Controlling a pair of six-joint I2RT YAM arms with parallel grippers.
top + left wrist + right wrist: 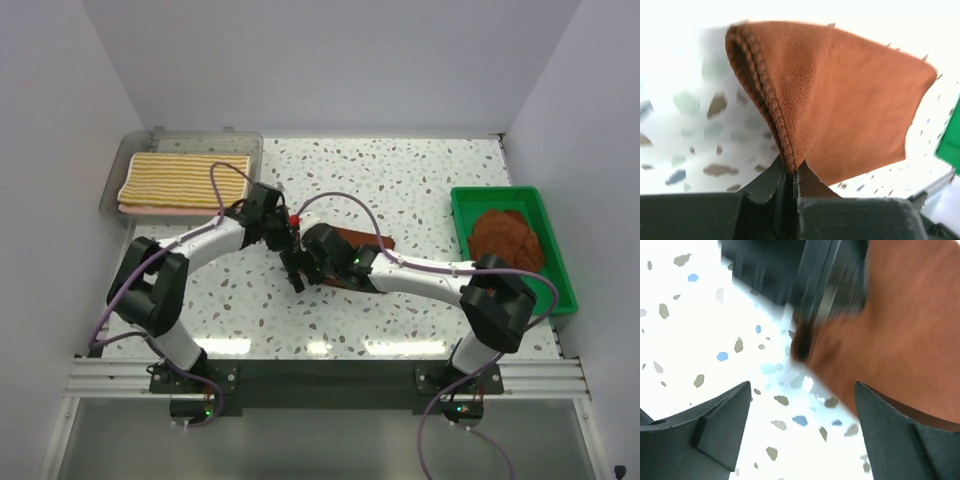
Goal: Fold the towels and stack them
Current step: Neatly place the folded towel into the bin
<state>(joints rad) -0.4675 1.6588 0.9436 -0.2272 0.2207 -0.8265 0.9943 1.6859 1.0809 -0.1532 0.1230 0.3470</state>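
Note:
A rust-brown towel (368, 241) lies mid-table, mostly hidden under my right arm. My left gripper (790, 172) is shut on a stitched corner of this towel (840, 100), which rises from the jaws in a folded peak. In the top view the left gripper (288, 238) sits at the towel's left end. My right gripper (802, 400) stands open just beside it, with nothing between its fingers (725, 415) and the towel (900, 330) at its right. A yellow-and-white striped towel (185, 180) lies folded on a salmon-pink one (150, 209). Another rust-brown towel (508, 238) is bunched up.
The striped and pink towels rest in a clear grey bin (118, 175) at the back left. The bunched towel sits in a green tray (462, 205) at the right edge. Both arms cross close together over the middle of the speckled table (400, 180).

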